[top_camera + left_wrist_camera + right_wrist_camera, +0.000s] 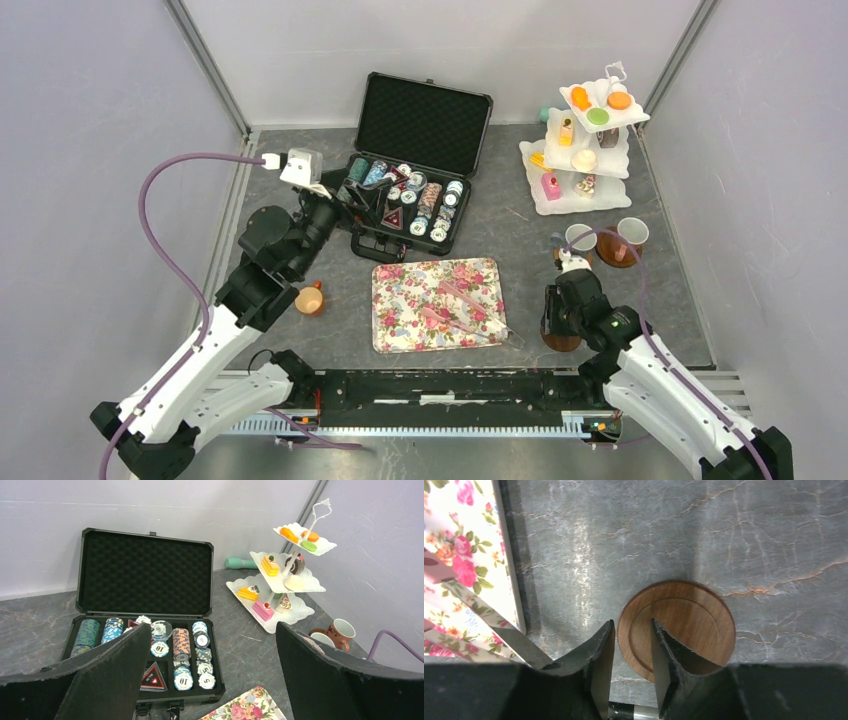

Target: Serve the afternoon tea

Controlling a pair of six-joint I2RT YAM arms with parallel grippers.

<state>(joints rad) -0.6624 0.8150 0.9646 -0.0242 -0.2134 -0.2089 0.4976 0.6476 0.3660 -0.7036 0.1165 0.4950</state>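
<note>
The toy cakes and macarons sit on a white three-tier stand at the back right, also in the left wrist view. An orange-brown mug stands on the table beside my left arm. A grey mug and a white-rimmed mug stand in front of the stand. My left gripper hovers wide open and empty over the poker chip case. My right gripper is above the left rim of a round wooden coaster, with its jaws a little apart and holding nothing.
A floral tray lies at the centre front with pink tongs on it; its rim and a tong tip lie left of my right gripper. The open black case stands behind the tray. A teal object lies by the back wall.
</note>
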